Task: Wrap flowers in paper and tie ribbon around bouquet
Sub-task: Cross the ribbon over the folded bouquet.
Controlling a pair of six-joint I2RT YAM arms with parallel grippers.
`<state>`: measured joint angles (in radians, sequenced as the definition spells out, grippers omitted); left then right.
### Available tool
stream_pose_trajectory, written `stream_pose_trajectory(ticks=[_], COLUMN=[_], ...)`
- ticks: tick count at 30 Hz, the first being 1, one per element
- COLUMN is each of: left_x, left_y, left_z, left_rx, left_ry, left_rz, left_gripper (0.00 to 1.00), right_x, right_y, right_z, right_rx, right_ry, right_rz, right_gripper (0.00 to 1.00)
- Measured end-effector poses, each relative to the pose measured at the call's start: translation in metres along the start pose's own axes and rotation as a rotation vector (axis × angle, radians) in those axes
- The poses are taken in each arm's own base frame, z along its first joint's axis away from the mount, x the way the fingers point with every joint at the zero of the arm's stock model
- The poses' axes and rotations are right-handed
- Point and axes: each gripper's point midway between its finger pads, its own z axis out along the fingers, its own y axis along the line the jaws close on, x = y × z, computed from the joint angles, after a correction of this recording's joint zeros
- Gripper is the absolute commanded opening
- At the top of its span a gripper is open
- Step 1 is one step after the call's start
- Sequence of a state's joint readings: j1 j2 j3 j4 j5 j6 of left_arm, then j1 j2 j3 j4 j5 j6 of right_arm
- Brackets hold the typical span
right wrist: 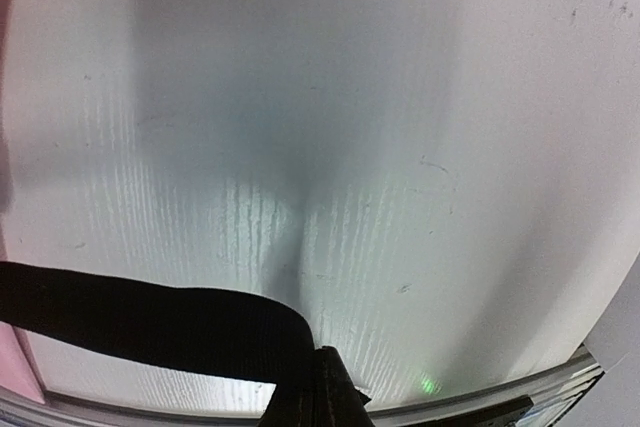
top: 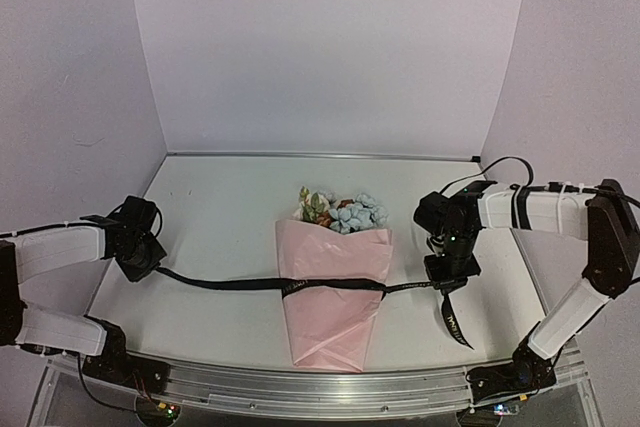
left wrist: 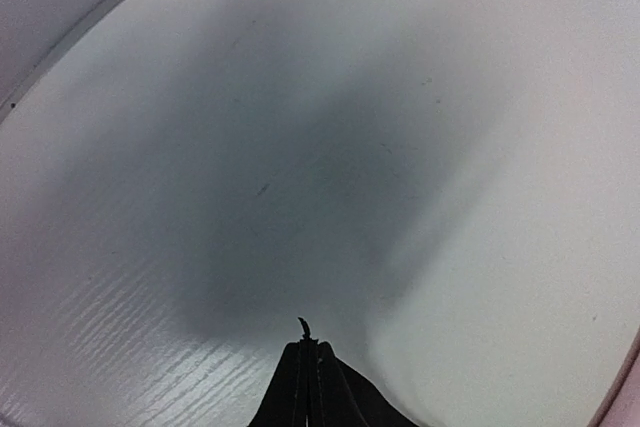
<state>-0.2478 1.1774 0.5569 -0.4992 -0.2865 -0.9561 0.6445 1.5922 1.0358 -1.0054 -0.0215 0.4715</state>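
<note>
My left gripper (top: 152, 265) and right gripper (top: 448, 287) each pinch a ribbon (top: 220, 283) end. Ribbon stretched across the bouquet (top: 335, 257) on the table (top: 220, 197).

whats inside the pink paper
The flowers: blooms poke out of the paper at the top; their stems are covered. The ribbon crosses outside it.
</note>
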Motion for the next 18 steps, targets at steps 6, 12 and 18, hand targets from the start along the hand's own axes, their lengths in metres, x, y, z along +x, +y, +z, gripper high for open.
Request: stream_pose_trajectory(ticks=[6, 12, 18], left_x=[0.003, -0.009, 0.024], left_y=[-0.014, -0.059, -0.146], left_z=[-0.002, -0.038, -0.094], left_rx=[0.068, 0.220, 0.518], left_ry=[0.024, -0.037, -0.059], left_rz=[0.063, 0.224, 0.592], left_gripper=[0.62, 0.77, 0.73], right_x=[-0.009, -0.010, -0.010], right_y=[0.009, 0.009, 0.015], right_z=[-0.005, -0.009, -0.010], right_rx=[-0.022, -0.021, -0.056], right_ry=[0.004, 0.004, 0.005], right_rz=[-0.052, -0.097, -0.133], right_gripper=[0.13, 0.41, 0.54])
